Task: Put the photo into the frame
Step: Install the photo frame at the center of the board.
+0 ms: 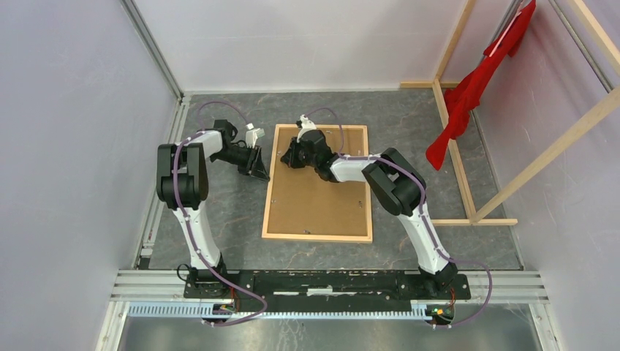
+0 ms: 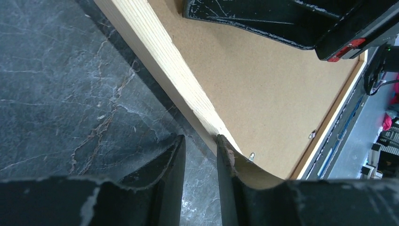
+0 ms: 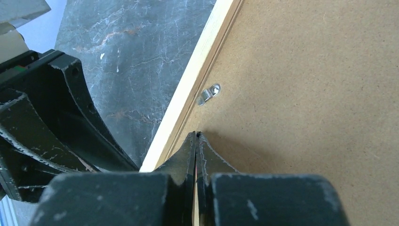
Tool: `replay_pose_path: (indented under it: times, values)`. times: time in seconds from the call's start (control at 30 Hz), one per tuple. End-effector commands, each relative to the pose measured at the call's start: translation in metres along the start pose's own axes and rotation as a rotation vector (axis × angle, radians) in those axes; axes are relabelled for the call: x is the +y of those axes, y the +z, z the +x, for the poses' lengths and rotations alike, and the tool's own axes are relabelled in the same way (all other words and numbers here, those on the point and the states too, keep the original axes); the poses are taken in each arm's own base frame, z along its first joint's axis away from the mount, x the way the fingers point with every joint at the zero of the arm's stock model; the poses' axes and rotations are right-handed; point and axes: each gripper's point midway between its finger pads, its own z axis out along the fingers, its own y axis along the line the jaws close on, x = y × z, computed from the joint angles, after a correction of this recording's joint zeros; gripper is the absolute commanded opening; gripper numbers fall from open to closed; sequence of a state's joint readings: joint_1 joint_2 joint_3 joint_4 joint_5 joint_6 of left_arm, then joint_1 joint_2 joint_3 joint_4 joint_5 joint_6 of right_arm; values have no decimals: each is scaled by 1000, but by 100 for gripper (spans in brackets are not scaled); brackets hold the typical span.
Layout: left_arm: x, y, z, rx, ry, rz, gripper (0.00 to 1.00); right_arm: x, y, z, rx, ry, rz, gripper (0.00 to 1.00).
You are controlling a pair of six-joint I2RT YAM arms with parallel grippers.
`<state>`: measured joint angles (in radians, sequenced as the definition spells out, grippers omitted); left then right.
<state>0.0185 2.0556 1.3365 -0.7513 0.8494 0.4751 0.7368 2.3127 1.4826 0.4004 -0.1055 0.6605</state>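
The frame [image 1: 316, 237] of light wood lies flat on the dark table, back up, with the brown backing board [image 1: 322, 197] filling it. The photo is hidden. My left gripper [image 1: 259, 172] sits low at the frame's left rail [image 2: 160, 56]. Its jaws stand a little apart [image 2: 201, 139] with only table between them, and the right fingertip rests by the rail's outer side. My right gripper [image 1: 286, 157] is shut, its tips [image 3: 196, 135] down on the backing board [image 3: 306, 94] just inside the left rail [image 3: 207, 56], below a small metal clip [image 3: 208, 94].
A wooden rack [image 1: 457, 157] stands at the right with a red cloth [image 1: 475, 88] hanging from it. White walls close in the left and back. More metal clips [image 2: 312, 135] sit along the frame's inner edge.
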Motion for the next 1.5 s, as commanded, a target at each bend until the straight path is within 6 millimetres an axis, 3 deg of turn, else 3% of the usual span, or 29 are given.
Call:
replay_pose_path:
  times: [0.0, 0.27, 0.57, 0.8, 1.47]
  values:
    - [13, 8, -1, -2, -8, -36, 35, -2, 9, -2, -9, 14, -2, 0]
    - [9, 20, 8, 41, 10, -36, 23, -8, 26, 0, -8, 41, 10, 0]
    - [11, 23, 13, 56, 13, -37, 21, -21, 25, -4, -28, 63, 53, 0]
    - [10, 22, 12, 54, 19, -36, 20, -20, 2, -6, -47, 50, 50, 0]
    - [8, 24, 15, 64, 30, -33, 18, -26, 26, -5, -41, 65, 65, 0]
